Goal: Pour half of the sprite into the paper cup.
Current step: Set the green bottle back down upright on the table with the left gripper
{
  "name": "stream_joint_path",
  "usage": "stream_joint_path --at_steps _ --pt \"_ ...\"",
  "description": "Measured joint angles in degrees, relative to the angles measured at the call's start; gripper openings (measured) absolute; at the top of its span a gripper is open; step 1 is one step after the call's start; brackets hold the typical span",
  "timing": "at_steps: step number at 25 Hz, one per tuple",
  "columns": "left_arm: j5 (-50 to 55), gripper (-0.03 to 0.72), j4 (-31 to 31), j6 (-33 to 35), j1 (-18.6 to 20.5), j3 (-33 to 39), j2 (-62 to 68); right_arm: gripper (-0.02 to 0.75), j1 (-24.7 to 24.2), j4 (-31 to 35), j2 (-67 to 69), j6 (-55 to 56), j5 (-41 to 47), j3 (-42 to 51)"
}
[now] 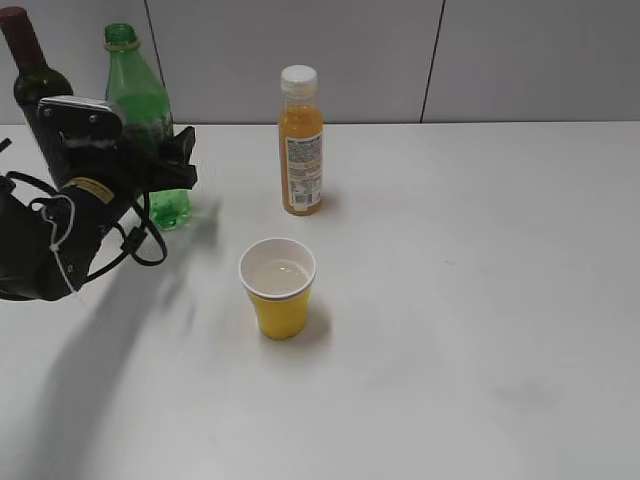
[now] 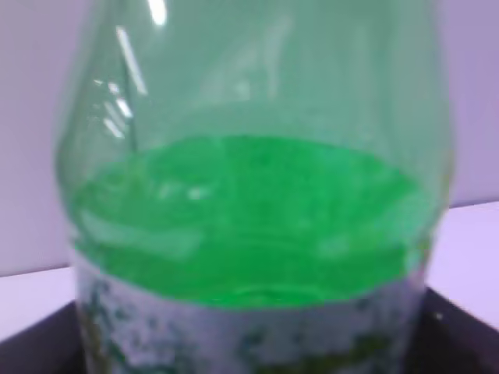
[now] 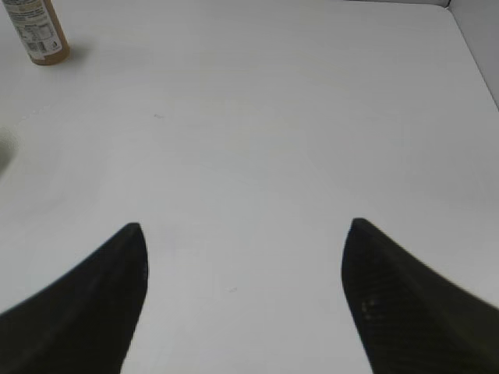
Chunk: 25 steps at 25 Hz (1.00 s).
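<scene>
The sprite [image 1: 137, 88], a green bottle with a cap, stands upright at the back left of the table, about half full. It fills the left wrist view [image 2: 249, 218]. My left gripper [image 1: 158, 152] is open around its label band, with dark jaw edges showing on both sides of the bottle in the left wrist view. The yellow paper cup [image 1: 279, 288] stands in front and to the right, apart from the bottle, with clear liquid inside. My right gripper [image 3: 244, 226] is open and empty over bare table; it does not show in the exterior view.
A dark wine bottle [image 1: 32, 75] stands just left of the sprite, behind my left arm. An orange juice bottle [image 1: 301, 140] with a white cap stands behind the cup and also shows in the right wrist view [image 3: 37, 31]. A grey wall lies behind.
</scene>
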Motion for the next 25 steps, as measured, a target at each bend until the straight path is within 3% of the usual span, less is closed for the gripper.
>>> stream_joint_path --at_steps 2,6,25 --pt "-0.6 0.653 -0.1 -0.1 0.0 1.1 -0.4 0.583 0.0 0.0 0.0 0.0 0.0 0.0" --pt "-0.9 0.676 -0.4 -0.1 0.1 3.7 -1.9 0.583 0.0 0.0 0.0 0.0 0.0 0.0" --pt "-1.1 0.661 -3.3 0.5 0.1 20.5 -14.4 0.583 0.0 0.0 0.0 0.0 0.0 0.0"
